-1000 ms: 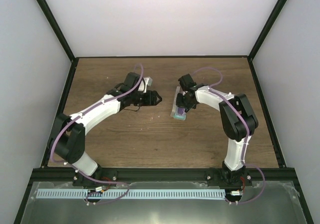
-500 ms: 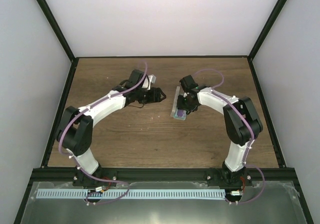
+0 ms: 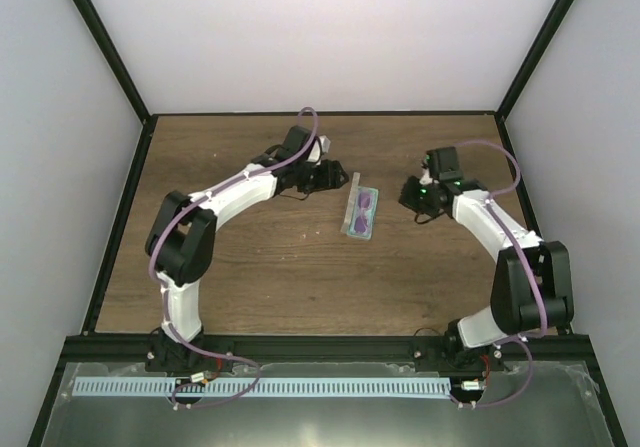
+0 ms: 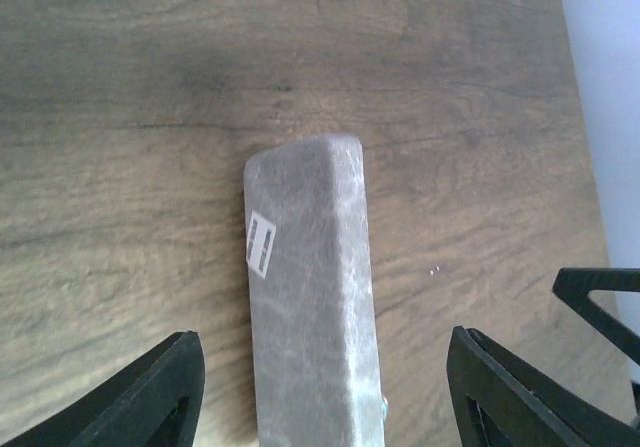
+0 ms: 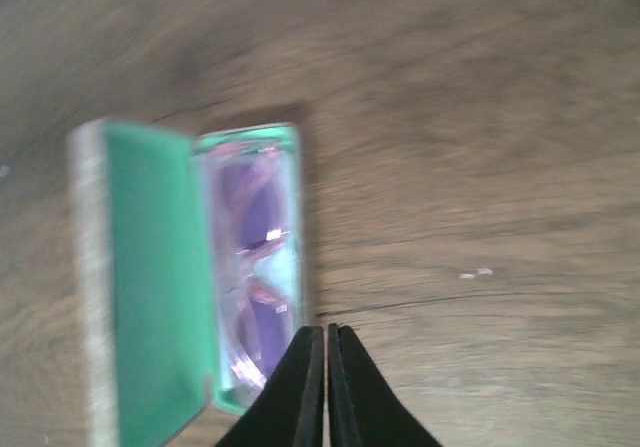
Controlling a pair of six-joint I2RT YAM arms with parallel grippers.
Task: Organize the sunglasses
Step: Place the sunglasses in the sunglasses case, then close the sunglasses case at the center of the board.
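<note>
On brown wooden tabletop (image 3: 250, 257) we saw purple-lensed sunglasses (image 5: 255, 267) in a green-lined case (image 5: 150, 277); left pincer (image 4: 325, 392) apart, right pincer (image 5: 325, 335) together.

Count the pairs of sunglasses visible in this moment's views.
1. The sunglasses lie inside the open green-lined case on the table, between the left arm and the right arm. The arms hide parts of the table, so another pair could be out of sight.
</note>
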